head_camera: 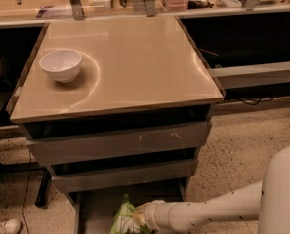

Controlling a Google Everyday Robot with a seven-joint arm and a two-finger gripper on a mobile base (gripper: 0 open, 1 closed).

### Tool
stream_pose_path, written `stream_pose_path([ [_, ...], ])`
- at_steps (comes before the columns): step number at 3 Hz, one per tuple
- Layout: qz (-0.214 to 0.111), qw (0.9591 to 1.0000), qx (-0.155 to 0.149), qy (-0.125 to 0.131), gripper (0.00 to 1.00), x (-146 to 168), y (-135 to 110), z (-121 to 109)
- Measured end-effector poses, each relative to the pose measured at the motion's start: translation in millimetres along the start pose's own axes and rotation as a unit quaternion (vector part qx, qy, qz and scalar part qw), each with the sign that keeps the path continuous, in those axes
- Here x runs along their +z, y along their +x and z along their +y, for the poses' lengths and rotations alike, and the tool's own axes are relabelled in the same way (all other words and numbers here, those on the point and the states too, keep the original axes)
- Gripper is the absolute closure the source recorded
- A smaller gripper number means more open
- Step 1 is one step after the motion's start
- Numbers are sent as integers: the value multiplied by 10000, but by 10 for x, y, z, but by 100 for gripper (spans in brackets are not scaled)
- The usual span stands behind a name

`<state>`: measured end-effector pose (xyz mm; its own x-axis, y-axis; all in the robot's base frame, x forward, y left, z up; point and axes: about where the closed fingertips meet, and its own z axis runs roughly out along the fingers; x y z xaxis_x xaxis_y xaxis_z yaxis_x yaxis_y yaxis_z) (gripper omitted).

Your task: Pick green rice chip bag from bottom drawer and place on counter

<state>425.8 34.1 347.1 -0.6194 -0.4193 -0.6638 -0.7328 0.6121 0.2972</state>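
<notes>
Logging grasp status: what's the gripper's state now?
Gripper: down in the grey metal bottom drawer, at the crinkled light-green snack bag; closed, holding the bag.

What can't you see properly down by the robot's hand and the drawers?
- Camera view: the gripper is at the green rice chip bag in the bottom drawer. It has hold of the bag.
- The picture's bottom edge cuts off the bag's lower part and the drawer's front.
- The two upper drawers are shut, so their insides are hidden.
</notes>
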Motion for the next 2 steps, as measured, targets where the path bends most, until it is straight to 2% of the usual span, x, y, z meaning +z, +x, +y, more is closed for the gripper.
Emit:
stream_pose_path([
  [1, 66, 9989, -51, 461, 100, -434, -130, 102],
  [2, 213, 9979, -81, 611, 100, -713, -56, 179],
])
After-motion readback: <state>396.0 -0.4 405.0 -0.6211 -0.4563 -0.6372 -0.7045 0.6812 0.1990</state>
